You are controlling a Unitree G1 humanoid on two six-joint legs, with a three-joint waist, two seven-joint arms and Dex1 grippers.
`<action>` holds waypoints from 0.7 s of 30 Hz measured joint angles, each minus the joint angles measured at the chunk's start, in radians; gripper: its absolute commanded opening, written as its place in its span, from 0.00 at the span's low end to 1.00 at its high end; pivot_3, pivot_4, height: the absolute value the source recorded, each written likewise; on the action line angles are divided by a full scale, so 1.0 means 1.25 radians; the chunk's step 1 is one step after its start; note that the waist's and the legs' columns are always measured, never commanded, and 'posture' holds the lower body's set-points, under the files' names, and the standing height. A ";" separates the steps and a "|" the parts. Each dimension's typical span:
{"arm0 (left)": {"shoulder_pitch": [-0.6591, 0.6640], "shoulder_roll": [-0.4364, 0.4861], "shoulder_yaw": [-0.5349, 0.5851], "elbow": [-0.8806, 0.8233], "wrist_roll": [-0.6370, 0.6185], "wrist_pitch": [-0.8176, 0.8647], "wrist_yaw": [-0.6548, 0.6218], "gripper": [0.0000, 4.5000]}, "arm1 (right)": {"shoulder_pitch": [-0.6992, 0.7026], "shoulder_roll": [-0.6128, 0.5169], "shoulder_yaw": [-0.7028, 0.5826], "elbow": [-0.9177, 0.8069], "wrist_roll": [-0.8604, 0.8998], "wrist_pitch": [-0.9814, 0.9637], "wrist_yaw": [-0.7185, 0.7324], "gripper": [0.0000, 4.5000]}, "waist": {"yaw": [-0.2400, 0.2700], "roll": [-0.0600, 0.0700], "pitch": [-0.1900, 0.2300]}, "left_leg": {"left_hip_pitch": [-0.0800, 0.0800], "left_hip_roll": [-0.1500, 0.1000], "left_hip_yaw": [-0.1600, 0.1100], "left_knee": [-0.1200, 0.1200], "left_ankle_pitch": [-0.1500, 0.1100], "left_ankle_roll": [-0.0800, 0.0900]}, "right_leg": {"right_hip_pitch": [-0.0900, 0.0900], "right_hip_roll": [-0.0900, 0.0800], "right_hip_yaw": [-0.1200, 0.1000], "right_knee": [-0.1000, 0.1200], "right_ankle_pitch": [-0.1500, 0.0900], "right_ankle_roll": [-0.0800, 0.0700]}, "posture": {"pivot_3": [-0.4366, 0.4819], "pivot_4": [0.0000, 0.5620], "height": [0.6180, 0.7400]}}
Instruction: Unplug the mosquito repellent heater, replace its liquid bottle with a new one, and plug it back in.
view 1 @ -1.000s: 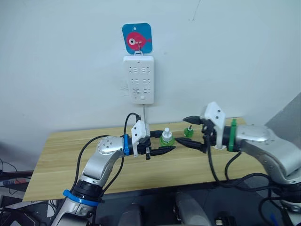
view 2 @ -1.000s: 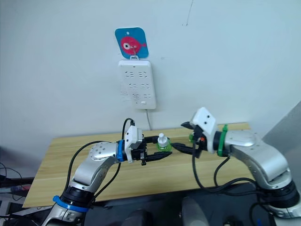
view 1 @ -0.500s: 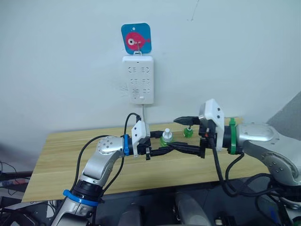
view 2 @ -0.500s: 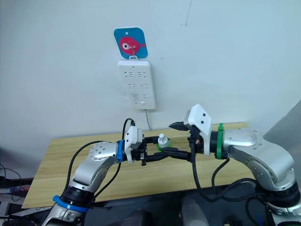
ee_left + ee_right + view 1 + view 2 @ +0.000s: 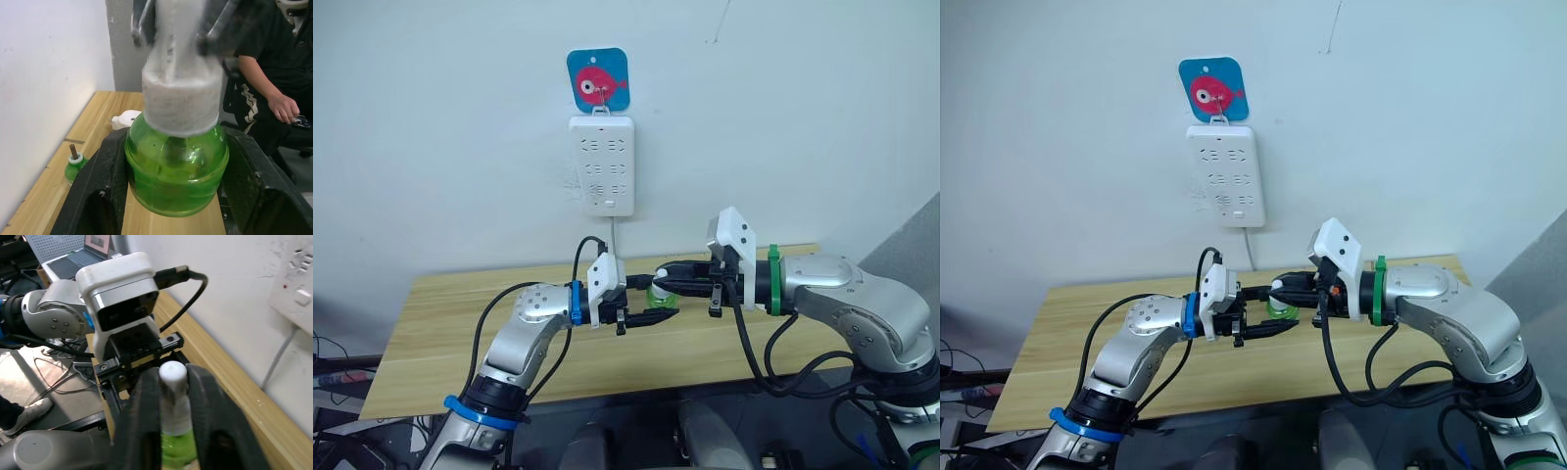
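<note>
- Head camera views: a wooden table (image 5: pixel 460 313) stands against a white wall. On the wall hangs a tall white power strip (image 5: pixel 602 165) under a blue square tag with a pink fish (image 5: pixel 598 79); its cable drops toward the table. Above the table's middle, the left gripper (image 5: pixel 651 299) holds a green liquid bottle (image 5: pixel 662 290) by its round body, one black finger on each side. The right gripper (image 5: pixel 668 274) reaches in from the opposite side, and its fingers meet the bottle's white top.
- Left wrist view: the green bottle (image 5: pixel 177 169) sits clamped between this gripper's two black fingers (image 5: pixel 98 183), which press on both flanks of the glassy body. Its white neck rises into the other gripper's dark fingers. On the table beyond lies the mosquito repellent heater (image 5: pixel 125 119), a small white rounded unit, away from the wall. Closer, by the wall, stands a second small green bottle (image 5: pixel 75 166) with a bare wick sticking up. A seated person in dark clothes (image 5: pixel 274 63) is past the table's end.
- Right wrist view: this gripper's two dark fingers (image 5: pixel 146 423) are narrowed around the bottle's white cap (image 5: pixel 173 377), one on each side, touching it. The green body shows just below. The left gripper's white camera block faces it directly behind.
</note>
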 measured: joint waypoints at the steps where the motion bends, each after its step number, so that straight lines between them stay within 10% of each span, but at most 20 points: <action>1: 0.000 0.000 0.000 0.000 0.000 0.000 0.000 0.50 | 0.000 0.001 0.000 0.000 -0.001 -0.001 0.000 0.07 | 0.000 0.000 0.000 | 0.000 0.000 0.000 0.000 0.000 0.000 | 0.000 0.000 0.000 0.000 0.000 0.000 | 0.27 0.21 0.94; 13: 0.026 0.044 0.001 0.008 0.033 0.022 0.024 0.50 | -0.051 0.008 -0.131 -0.022 0.073 -0.008 -0.036 0.07 | 0.000 0.000 0.000 | 0.000 0.000 0.000 0.000 0.000 0.000 | 0.000 0.000 0.000 0.000 0.000 0.000 | 0.28 0.26 0.94; 21: 0.166 0.157 0.041 -0.001 0.063 0.038 0.049 0.50 | 0.264 0.068 0.016 0.222 -0.312 -0.384 -0.153 0.07 | 0.001 -0.001 0.001 | 0.003 0.000 0.003 -0.008 0.000 0.000 | -0.001 -0.001 0.002 -0.003 -0.002 0.003 | 0.34 0.30 0.94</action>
